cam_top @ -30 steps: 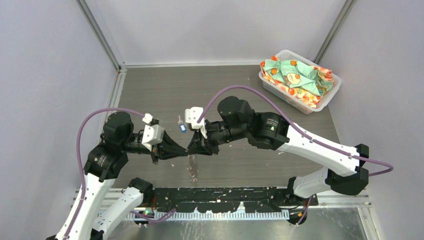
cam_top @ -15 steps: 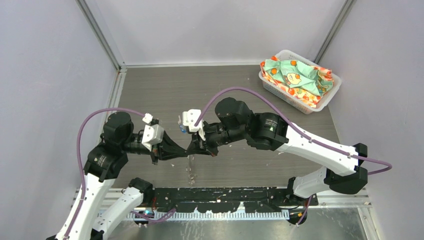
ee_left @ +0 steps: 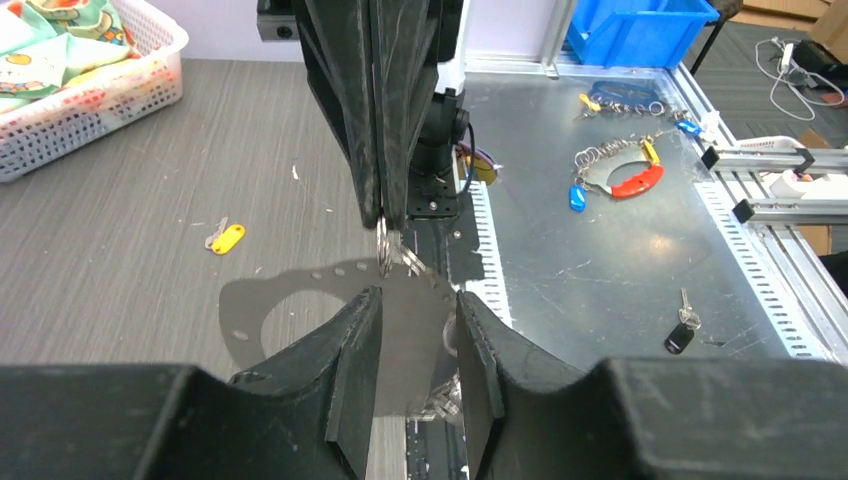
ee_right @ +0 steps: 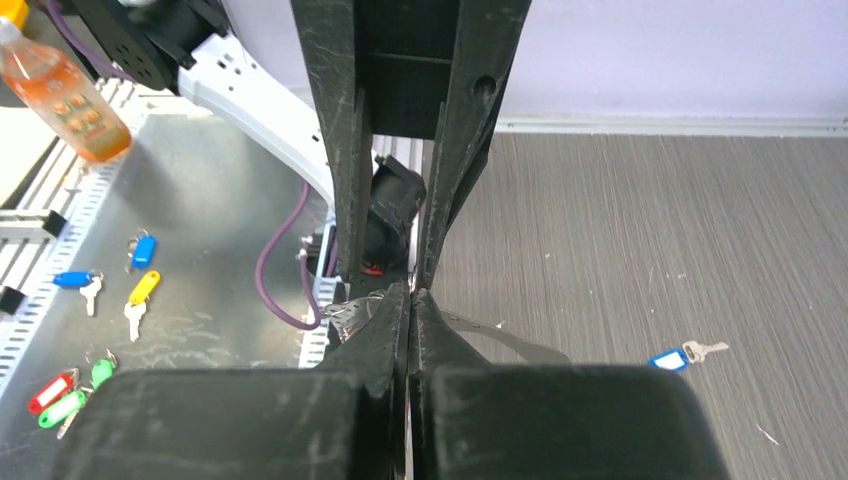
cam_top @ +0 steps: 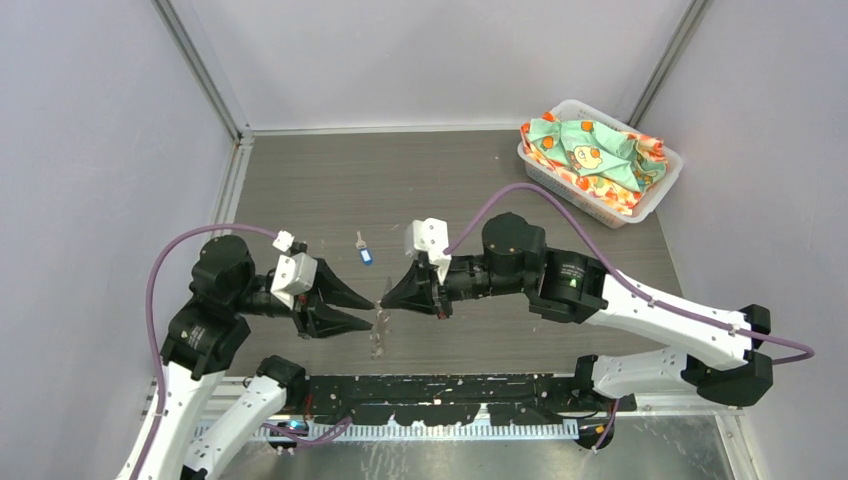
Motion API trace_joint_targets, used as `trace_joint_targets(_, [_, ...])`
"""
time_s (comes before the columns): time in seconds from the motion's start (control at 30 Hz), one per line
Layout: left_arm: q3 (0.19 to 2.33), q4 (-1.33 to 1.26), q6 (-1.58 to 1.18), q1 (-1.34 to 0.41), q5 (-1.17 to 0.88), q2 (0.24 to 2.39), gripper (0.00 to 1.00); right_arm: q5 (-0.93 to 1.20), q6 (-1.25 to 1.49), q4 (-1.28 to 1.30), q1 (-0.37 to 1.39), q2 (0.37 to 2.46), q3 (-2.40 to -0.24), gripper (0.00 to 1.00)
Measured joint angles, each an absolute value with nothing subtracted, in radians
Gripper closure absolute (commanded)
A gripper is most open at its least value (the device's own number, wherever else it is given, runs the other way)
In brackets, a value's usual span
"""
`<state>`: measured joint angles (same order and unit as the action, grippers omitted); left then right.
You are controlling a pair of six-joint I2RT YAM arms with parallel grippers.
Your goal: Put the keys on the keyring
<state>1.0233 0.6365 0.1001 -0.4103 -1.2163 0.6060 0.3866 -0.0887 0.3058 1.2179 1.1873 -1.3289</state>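
My right gripper (cam_top: 383,302) is shut on the keyring (cam_top: 380,335), a grey metallic band that hangs from its tips above the table's near edge. In the left wrist view the ring (ee_left: 386,246) dangles from those shut fingers, just beyond my left gripper (ee_left: 418,300), which is part open and grips nothing. From above, the left gripper (cam_top: 368,309) faces the right one tip to tip, a small gap apart. The blue-headed key (cam_top: 364,254) lies on the table behind both grippers and shows again (ee_right: 676,357) in the right wrist view. On the wood lies the yellow-headed key (ee_left: 227,239).
A white basket (cam_top: 655,195) of patterned cloth stands at the far right corner. Past the table's near edge is a metal shelf with other tagged keys (ee_left: 612,185), (ee_right: 140,297) and an orange bottle (ee_right: 62,92). Grey walls close in three sides.
My left gripper has opened, let go of the keyring and drawn back to the left. The right arm has shifted right, now gripping the ring. The blue key now shows fully.
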Motion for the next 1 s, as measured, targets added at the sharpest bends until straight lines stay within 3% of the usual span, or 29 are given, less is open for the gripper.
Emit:
trace_joint_targets(0.5, [0.978, 0.407, -0.144, -0.41, -1.205, 0.591, 0.78, 0.456, 0.032, 0.153, 1.215, 1.145, -1.265, 0.99])
trace_joint_targets(0.83, [0.976, 0.39, -0.199, -0.41, -1.206, 0.588, 0.78, 0.458, 0.033, 0.143, 1.215, 1.151, -1.266, 0.99])
trace_joint_targets(1.0, [0.974, 0.389, -0.206, -0.41, -1.216, 0.587, 0.69, 0.456, 0.033, 0.148, 1.214, 1.16, -1.273, 0.99])
